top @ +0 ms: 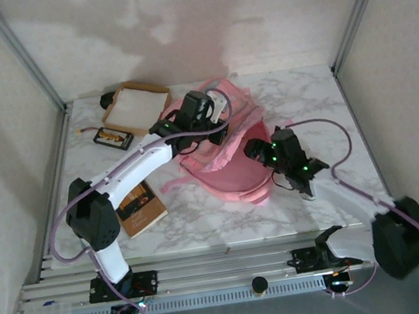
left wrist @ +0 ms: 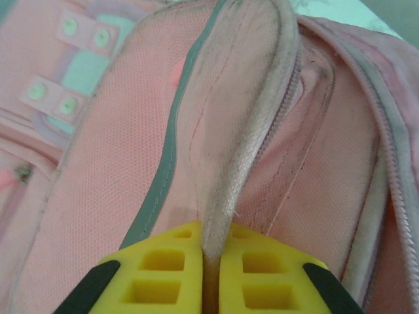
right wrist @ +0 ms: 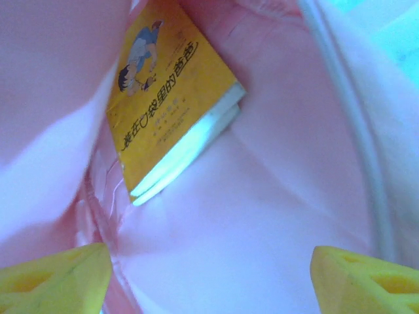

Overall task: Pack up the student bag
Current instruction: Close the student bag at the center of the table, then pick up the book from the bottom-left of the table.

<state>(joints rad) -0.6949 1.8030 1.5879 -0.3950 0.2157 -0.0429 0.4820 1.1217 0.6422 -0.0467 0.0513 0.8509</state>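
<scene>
My left gripper (left wrist: 211,265) pinches the rim of the student bag (top: 227,168); my right gripper (right wrist: 209,278), wide and empty inside, faces the yellow book (right wrist: 167,98) lying lengthwise ahead-left.

The student bag (top: 223,169) is pink with grey piping — the book (right wrist: 167,104) yellow, black-lettered — the table (top: 319,102) white, grey-veined marble.

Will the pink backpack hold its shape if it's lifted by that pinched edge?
Probably sags: the student bag is soft fabric, lying crumpled. Its rim folds thin in the left gripper, so likely only that flap rises.
</scene>
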